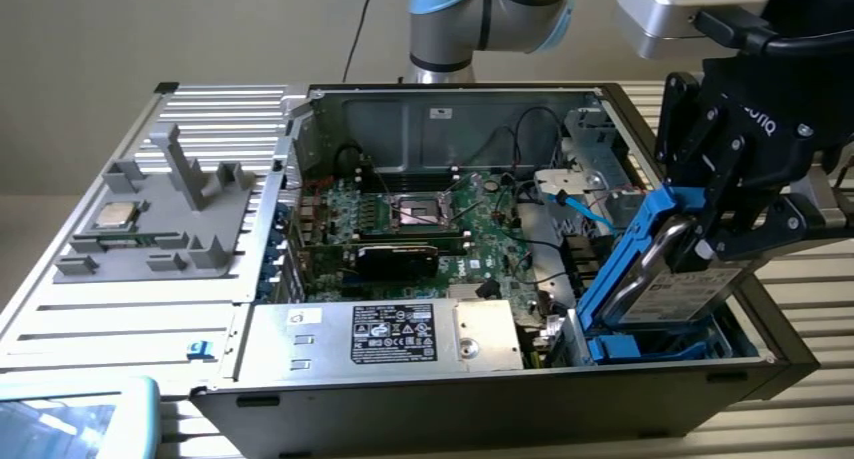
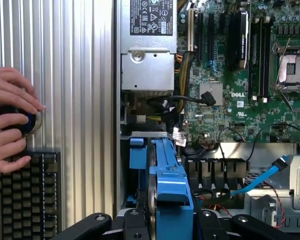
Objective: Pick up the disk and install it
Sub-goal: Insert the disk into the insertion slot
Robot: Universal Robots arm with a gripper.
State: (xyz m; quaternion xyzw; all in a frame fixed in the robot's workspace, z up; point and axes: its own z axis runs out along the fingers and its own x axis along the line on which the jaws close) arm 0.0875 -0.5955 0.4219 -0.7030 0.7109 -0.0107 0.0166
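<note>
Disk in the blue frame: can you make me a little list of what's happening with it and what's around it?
Thing: disk, silver, white label, blue frame
Held by: claw, shut on the disk
Pose: tilted, lower end inside the computer case
Also in the case: silver box with a black label
Outside the case: small chip on a grey stand
Person: hand on a black knob

One disk, one computer case, one keyboard.

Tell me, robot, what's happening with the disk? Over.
Status: gripper shut on the disk. It's tilted, lower end inside the computer case. Nearby blue cable hangs beside it, apart. Over.
</note>
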